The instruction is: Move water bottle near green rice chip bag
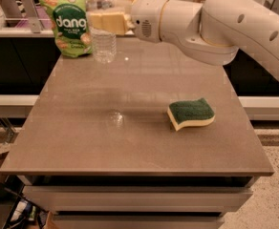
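Reading your view: green rice chip bag (68, 25), lettered "dang", back-left on brown table (130, 142); water bottle (103, 46) just beside it, clasped by gripper (105, 22); sponge (191, 113) lies well apart.

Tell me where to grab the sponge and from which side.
Come straight down from above and pinch the sponge across its short width, one finger on the near edge, one on the far. It lies flat, green side up, longer left to right. The gripper is at the far left of the table, closed on the bottle beside the green bag.
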Action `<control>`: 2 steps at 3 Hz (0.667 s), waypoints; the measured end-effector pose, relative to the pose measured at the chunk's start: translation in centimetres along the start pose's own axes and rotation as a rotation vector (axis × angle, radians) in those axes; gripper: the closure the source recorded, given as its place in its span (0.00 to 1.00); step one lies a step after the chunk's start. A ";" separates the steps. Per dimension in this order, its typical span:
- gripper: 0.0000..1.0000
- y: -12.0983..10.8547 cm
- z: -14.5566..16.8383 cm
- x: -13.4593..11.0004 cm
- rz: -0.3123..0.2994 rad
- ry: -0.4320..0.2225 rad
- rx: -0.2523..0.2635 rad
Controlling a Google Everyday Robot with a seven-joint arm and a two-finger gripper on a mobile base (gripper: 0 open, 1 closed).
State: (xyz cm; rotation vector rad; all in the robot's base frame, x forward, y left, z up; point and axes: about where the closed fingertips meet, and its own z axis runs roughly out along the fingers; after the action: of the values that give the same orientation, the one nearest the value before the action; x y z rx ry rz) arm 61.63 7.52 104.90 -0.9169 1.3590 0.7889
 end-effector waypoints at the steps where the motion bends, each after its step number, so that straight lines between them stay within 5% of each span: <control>1: 1.00 -2.5 1.5 0.4 0.034 0.014 0.004; 2: 1.00 -4.6 3.6 1.7 0.067 0.061 0.017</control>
State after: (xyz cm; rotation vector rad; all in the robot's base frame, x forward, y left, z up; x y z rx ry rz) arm 67.42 8.58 103.55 -0.8923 1.4535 0.8045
